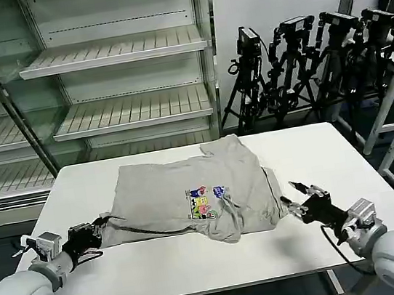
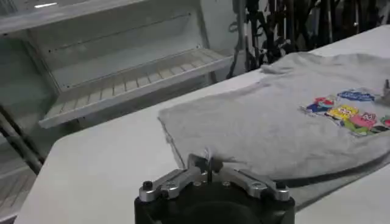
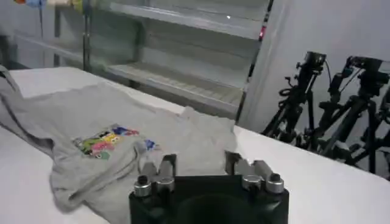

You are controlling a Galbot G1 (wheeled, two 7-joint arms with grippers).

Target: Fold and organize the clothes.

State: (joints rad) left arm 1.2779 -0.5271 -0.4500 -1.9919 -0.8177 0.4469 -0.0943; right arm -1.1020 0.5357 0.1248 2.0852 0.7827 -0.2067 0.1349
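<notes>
Left gripper (image 1: 99,227) at near-left table (image 1: 344,149) edge, fingers pinched on T-shirt (image 1: 181,194) hem corner; T-shirt mid-table, rumpled, chest print (image 1: 206,200) up; right gripper (image 1: 297,199) near-right, fingers spread, just beside shirt's right edge.

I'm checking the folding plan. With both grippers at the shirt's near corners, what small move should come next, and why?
Probably advance the right gripper and close it on the T-shirt's near edge. Its jaws stand open just short of the cloth, while the left gripper looks shut on the opposite corner, so the shirt is held on one side only.
</notes>
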